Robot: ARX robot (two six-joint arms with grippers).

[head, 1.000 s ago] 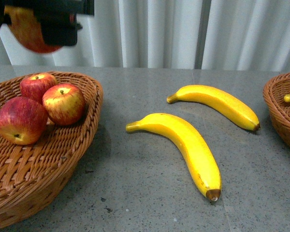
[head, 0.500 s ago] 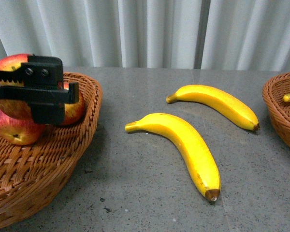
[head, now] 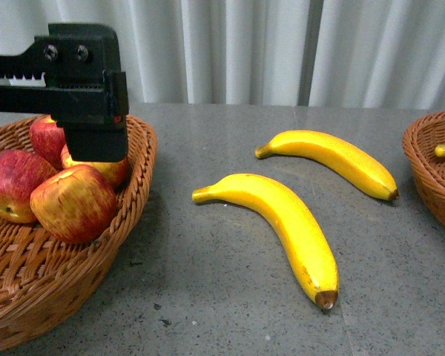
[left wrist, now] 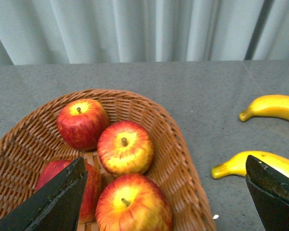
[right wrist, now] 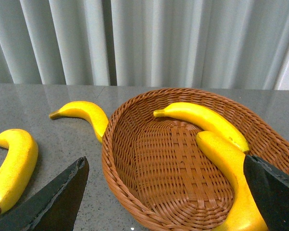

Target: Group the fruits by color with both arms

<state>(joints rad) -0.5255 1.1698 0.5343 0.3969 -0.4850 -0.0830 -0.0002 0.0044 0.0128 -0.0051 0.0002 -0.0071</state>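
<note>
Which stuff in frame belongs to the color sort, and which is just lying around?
Job:
- four glossy red-yellow apples, in left brown wicker basket
- two curved yellow bananas, lying loose
- two more, in right wicker basket

Just there:
- grey speckled table
- white pleated curtain

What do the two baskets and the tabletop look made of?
Left basket and right basket: brown woven wicker or rattan, shown by interlaced strands and braided rims; slight sheen, maybe varnished. Tabletop: grey, speckled, mostly matte; looks like stone or composite, though laminate can't be ruled out.
</note>
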